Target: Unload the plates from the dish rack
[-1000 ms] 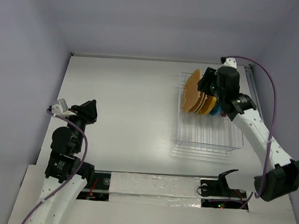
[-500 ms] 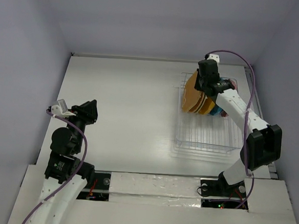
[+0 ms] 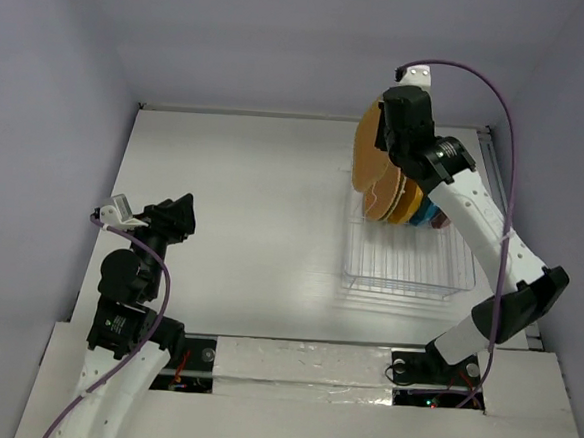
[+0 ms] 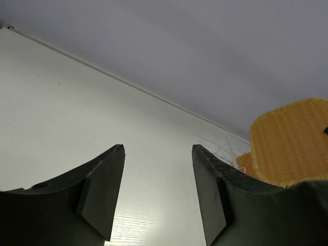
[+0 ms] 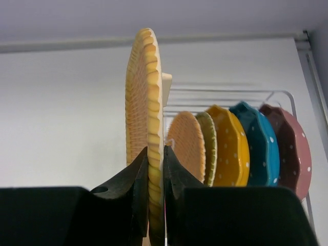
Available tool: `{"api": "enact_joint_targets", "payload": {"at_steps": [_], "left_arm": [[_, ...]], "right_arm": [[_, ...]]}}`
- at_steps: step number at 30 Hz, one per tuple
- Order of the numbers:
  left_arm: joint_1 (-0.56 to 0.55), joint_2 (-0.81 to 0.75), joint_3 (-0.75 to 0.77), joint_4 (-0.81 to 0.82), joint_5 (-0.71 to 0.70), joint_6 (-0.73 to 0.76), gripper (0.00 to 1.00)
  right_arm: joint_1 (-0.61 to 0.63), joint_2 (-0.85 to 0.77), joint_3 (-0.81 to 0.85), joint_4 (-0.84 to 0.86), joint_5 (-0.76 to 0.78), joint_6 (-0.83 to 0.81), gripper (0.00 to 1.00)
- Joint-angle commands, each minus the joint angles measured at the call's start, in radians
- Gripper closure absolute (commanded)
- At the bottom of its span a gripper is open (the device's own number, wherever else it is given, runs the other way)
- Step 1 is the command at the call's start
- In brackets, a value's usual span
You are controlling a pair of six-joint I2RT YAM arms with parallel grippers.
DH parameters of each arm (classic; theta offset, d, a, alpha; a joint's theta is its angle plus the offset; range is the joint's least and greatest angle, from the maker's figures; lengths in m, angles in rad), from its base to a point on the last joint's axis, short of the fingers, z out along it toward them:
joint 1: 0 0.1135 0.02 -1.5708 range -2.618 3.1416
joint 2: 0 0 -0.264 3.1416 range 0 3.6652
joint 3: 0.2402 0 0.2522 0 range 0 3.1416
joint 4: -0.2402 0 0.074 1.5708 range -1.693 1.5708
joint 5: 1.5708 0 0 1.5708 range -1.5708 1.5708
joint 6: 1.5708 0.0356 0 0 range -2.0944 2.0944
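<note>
My right gripper (image 3: 388, 136) is shut on the rim of the orange-tan woven rounded-square plate (image 3: 365, 156). It holds the plate upright and lifted above the far left end of the clear dish rack (image 3: 409, 267). In the right wrist view the plate (image 5: 147, 92) stands edge-on between the jaws of this gripper (image 5: 155, 154). Still standing in the rack are the yellowish woven round plate (image 5: 187, 146), the dotted yellow-orange plate (image 5: 231, 148), the blue plate (image 5: 260, 146) and the dotted pink plate (image 5: 289, 151). My left gripper (image 3: 177, 216) is open and empty, far to the left; its own view (image 4: 159, 148) shows the lifted plate (image 4: 292, 138).
The white table (image 3: 243, 196) stretches between the two arms. Grey walls close in the table at the back and on both sides. The rack sits close to the right edge rail (image 3: 491, 168). Its near half (image 3: 408, 277) holds no plates.
My right gripper closed on the orange-tan woven plate and raised it up and leftward out of the rack. The left arm has not moved.
</note>
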Motion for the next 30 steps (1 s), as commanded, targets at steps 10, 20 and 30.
{"api": "enact_joint_targets", "payload": {"at_steps": [10,20,30], "left_arm": [[-0.004,0.011,0.006,0.046,0.005,-0.004,0.46],[-0.004,0.008,0.012,0.035,0.005,0.001,0.46],[-0.004,-0.006,0.012,0.037,0.005,0.002,0.46]], "right_arm": [[0.165,-0.024,-0.125,0.579,-0.436,0.331,1.0],[0.231,0.507,0.229,0.749,-0.539,0.627,1.0],[0.25,0.782,0.28,0.723,-0.594,0.753,0.95]]}}
